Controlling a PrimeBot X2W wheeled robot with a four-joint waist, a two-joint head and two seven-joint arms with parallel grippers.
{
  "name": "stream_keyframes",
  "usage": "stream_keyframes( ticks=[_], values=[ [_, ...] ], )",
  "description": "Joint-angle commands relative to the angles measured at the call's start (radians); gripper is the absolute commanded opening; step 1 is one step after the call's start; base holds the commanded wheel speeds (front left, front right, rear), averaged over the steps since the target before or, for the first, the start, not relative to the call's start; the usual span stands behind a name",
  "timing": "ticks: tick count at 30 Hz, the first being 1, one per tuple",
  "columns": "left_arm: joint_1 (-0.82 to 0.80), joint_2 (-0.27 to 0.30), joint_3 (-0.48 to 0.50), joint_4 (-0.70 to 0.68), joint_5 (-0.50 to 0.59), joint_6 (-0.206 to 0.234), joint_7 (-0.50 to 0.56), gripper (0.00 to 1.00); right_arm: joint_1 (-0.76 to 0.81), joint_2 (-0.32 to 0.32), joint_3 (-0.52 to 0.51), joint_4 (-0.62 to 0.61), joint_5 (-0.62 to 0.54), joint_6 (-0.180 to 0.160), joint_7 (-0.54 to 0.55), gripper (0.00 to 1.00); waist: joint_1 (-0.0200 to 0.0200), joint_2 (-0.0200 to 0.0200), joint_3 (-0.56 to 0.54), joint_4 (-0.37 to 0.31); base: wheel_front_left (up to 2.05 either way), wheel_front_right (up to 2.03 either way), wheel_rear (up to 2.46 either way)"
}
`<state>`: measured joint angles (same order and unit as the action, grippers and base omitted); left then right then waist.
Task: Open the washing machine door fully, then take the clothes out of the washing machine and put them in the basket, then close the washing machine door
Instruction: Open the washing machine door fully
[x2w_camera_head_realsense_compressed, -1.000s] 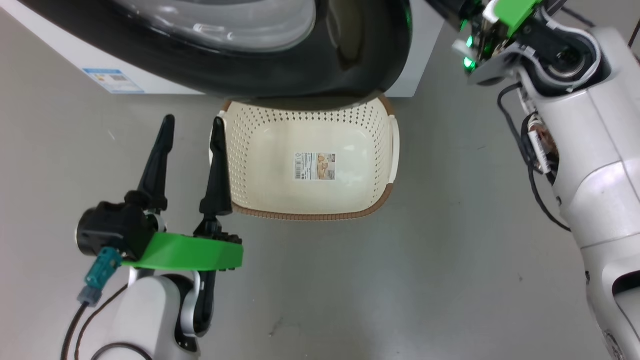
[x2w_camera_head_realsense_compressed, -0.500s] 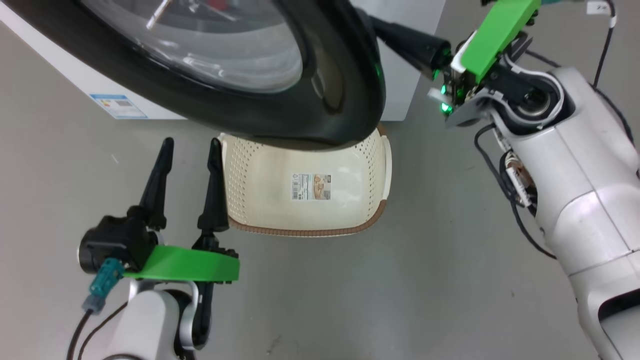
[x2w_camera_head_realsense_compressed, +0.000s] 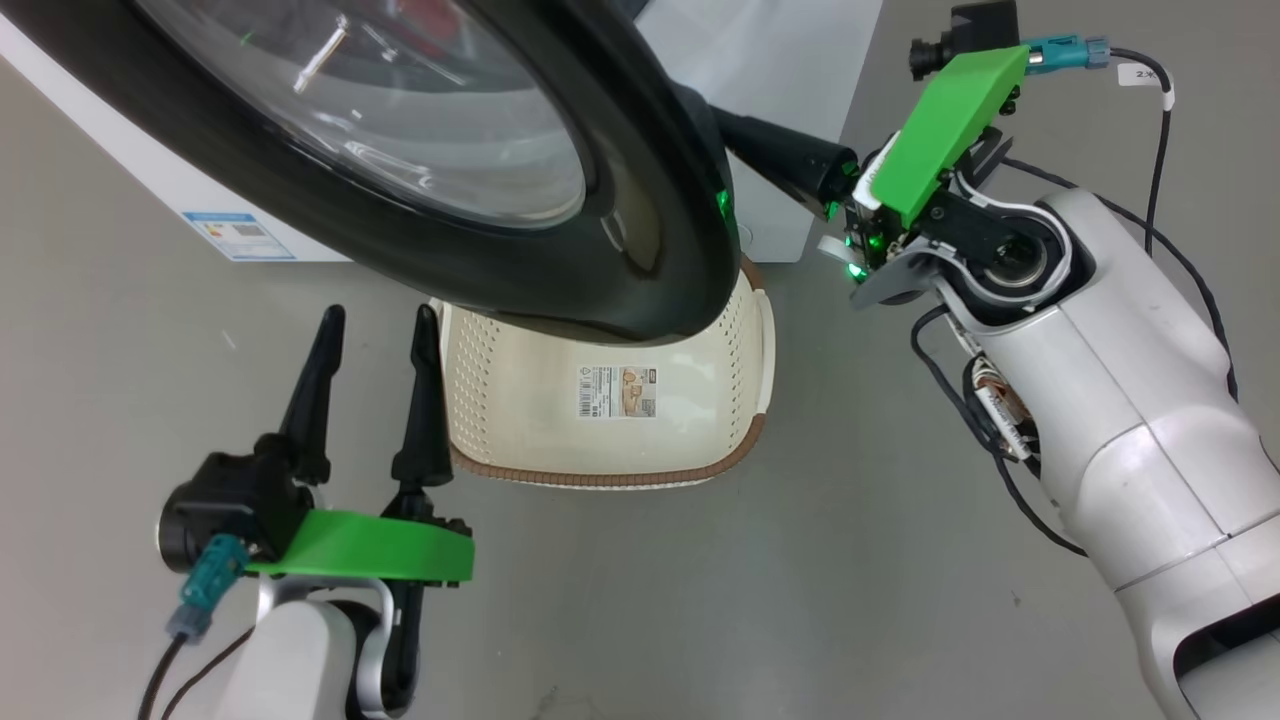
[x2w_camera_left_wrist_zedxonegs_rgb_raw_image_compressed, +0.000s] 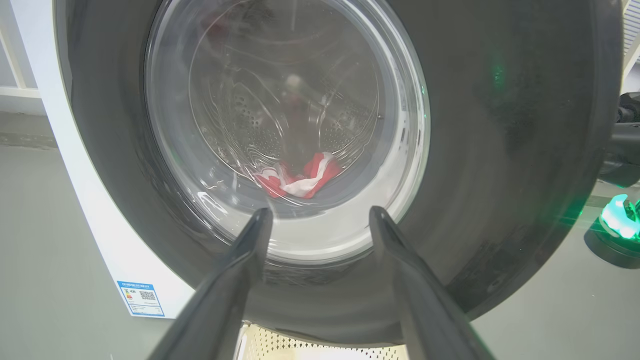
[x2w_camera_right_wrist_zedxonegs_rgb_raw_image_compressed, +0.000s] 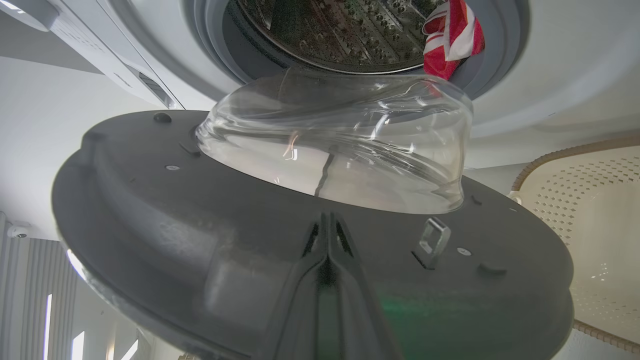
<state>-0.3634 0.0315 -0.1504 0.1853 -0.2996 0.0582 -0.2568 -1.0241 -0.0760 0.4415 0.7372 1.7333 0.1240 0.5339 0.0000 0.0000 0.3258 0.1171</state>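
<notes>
The washing machine door (x2w_camera_head_realsense_compressed: 650, 200), black-rimmed with a bulging glass bowl, stands partly swung out over the basket (x2w_camera_head_realsense_compressed: 600, 478). My right gripper (x2w_camera_right_wrist_zedxonegs_rgb_raw_image_compressed: 327, 220) is shut, holding nothing, its tips against the door's grey inner face (x2w_camera_right_wrist_zedxonegs_rgb_raw_image_compressed: 200, 225). In the head view its fingers (x2w_camera_head_realsense_compressed: 790, 160) pass behind the door's edge. The red and white clothes (x2w_camera_right_wrist_zedxonegs_rgb_raw_image_compressed: 450, 35) lie at the drum's mouth and show through the glass (x2w_camera_left_wrist_zedxonegs_rgb_raw_image_compressed: 300, 180). My left gripper (x2w_camera_head_realsense_compressed: 378, 318) is open and empty, just left of the basket and facing the door's front (x2w_camera_left_wrist_zedxonegs_rgb_raw_image_compressed: 500, 150).
The white washing machine (x2w_camera_head_realsense_compressed: 770, 50) stands on a grey floor, with a blue sticker (x2w_camera_head_realsense_compressed: 238, 235) low on its front. The basket sits directly under the door's lower rim. My right arm's pale forearm (x2w_camera_head_realsense_compressed: 1120, 420) takes up the right side.
The head camera has shifted. The door has swung further out from the machine, with my shut right gripper behind its edge. The left gripper stays open beside the basket.
</notes>
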Motion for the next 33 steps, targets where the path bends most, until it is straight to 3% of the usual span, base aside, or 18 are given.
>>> stream_keyframes(
  ticks=[1,2,3,4,11,17,22,25,27,32,33],
  values=[
    [0.008,0.019,0.035,-0.023,0.001,0.003,-0.005,1.00,0.014,0.026,0.009,-0.032,-0.002,0.007,-0.021,0.00,0.0000,0.0000,0.001,-0.003,0.00,0.00,0.00],
    [0.007,0.019,0.036,-0.026,-0.006,0.001,-0.005,1.00,0.013,0.026,0.010,-0.034,-0.007,0.007,-0.041,0.13,0.0000,0.0000,0.002,-0.005,0.00,0.00,0.00],
    [0.006,0.019,0.038,-0.031,-0.013,-0.002,-0.005,1.00,0.013,0.026,0.013,-0.034,-0.017,0.007,-0.061,0.72,0.0000,0.0000,0.002,-0.007,0.00,0.00,0.00],
    [0.006,0.019,0.039,-0.035,-0.021,-0.003,-0.005,1.00,0.012,0.026,0.017,-0.034,-0.032,0.007,-0.083,1.00,0.0000,0.0000,0.003,-0.009,0.00,0.00,0.00],
    [0.002,0.019,0.047,-0.052,-0.029,-0.002,-0.005,1.00,0.009,0.011,0.033,-0.072,-0.175,0.007,-0.281,1.00,0.0000,0.0000,0.020,-0.035,0.00,0.00,0.00],
    [-0.008,0.019,0.059,-0.068,-0.030,-0.022,-0.005,1.00,0.015,-0.055,0.113,-0.122,-0.379,0.007,-0.507,1.00,0.0000,0.0000,0.033,-0.058,0.00,0.00,0.00],
    [-0.011,0.019,0.074,-0.076,-0.024,-0.028,-0.005,1.00,0.018,-0.094,0.190,-0.061,-0.555,0.007,-0.737,1.00,0.0000,0.0000,0.031,-0.075,0.00,0.00,0.00],
    [-0.008,0.019,0.082,-0.076,-0.016,-0.030,-0.005,1.00,0.009,-0.101,0.215,-0.016,-0.667,0.007,-0.787,1.00,0.0000,0.0000,0.031,-0.085,0.00,0.00,0.00],
    [-0.007,0.019,0.089,-0.086,-0.015,-0.032,-0.005,1.00,0.002,-0.105,0.184,-0.001,-0.766,0.007,-0.794,1.00,0.0000,0.0000,0.033,-0.091,0.00,0.00,0.00],
    [-0.001,0.019,0.098,-0.100,-0.018,-0.030,-0.005,1.00,0.079,-0.072,-0.044,-0.083,-1.105,0.007,-0.795,1.00,0.0000,0.0000,0.039,-0.098,0.00,0.00,0.00],
    [-0.001,0.019,0.098,-0.100,-0.018,-0.030,-0.005,1.00,0.079,-0.072,-0.044,-0.083,-1.105,0.007,-0.795,1.00,0.0000,0.0000,0.039,-0.098,0.00,0.00,0.00]
  ],
)
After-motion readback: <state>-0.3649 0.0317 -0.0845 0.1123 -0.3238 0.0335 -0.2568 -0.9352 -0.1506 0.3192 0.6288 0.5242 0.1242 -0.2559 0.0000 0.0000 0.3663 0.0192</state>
